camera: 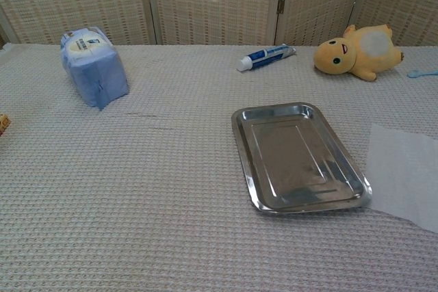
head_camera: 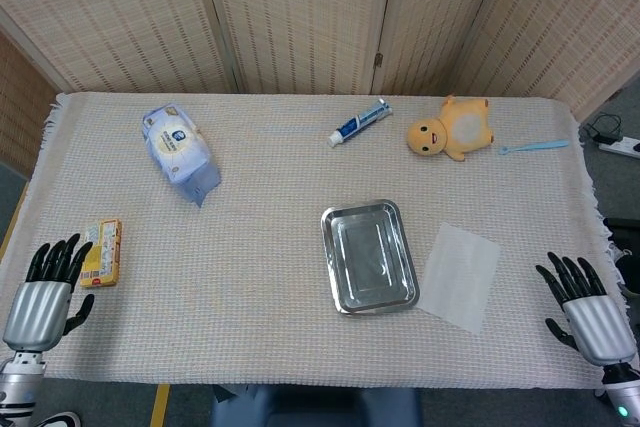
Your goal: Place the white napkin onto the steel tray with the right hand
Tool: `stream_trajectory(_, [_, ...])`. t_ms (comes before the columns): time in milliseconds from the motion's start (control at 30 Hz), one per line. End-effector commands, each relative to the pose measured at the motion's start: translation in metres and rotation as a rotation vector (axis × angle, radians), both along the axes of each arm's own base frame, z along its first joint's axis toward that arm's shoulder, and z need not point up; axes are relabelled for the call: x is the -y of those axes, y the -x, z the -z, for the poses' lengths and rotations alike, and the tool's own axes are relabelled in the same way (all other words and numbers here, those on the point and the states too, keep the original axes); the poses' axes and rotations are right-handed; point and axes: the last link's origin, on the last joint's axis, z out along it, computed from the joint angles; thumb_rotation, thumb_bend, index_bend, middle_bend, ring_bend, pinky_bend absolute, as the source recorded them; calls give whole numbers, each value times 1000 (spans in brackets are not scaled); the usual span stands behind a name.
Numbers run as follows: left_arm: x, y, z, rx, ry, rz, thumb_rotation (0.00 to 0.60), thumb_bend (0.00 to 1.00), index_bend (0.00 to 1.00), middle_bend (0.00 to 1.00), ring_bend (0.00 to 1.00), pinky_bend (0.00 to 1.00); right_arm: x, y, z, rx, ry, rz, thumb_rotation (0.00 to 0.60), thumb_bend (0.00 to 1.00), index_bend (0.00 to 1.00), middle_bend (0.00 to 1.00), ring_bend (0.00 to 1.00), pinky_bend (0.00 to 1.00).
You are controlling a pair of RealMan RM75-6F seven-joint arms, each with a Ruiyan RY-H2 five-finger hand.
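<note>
Moving above the near right edge of the table, the robot's right hand (head_camera: 585, 307), black-fingered with a silver back, holds nothing, its fingers spread apart and pointing up the table. Matching it at the near left edge, the left hand (head_camera: 45, 287) is equally empty with fingers fanned, just beside a small yellow snack box (head_camera: 101, 251). Just up and to the left of the right hand, near but not touching it, lies the thin white paper napkin (head_camera: 460, 276), flat on the woven beige tablecloth (head_camera: 250, 247). It looks very light, soft and floppy, likely to crumple or slide on the cloth, so a pinch at its near right corner or edge seems the best hold. Immediately left of the napkin, almost touching its edge, sits the empty rectangular steel tray (head_camera: 368, 256). Farther back are a pale blue packet of wipes (head_camera: 180, 151) at left, a blue and white toothpaste tube (head_camera: 359, 122) at centre, a yellow plush toy (head_camera: 451, 128) and a light blue toothbrush (head_camera: 533, 147) at far right.
</note>
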Motion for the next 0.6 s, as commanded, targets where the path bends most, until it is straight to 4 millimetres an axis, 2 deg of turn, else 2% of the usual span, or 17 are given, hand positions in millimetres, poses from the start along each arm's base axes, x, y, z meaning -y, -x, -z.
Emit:
stream_trajectory(33, [-2,3,2,-8,1,-20,600,447,0,0,0,0,12,8,20,-3,-82,-48,600,307,185,0,0,0])
stream_trajectory(333, [-3,5,1,-10,-7,-33,600,447,0,0,0,0,35,22,39,-35,-183,-118,600,307,257,0,0,0])
stream_trajectory(600, [-4,9,-1,-15,-17,-50,600,447,0,0,0,0,49,21,59,-77,-202,-159,600,308,316,0,0,0])
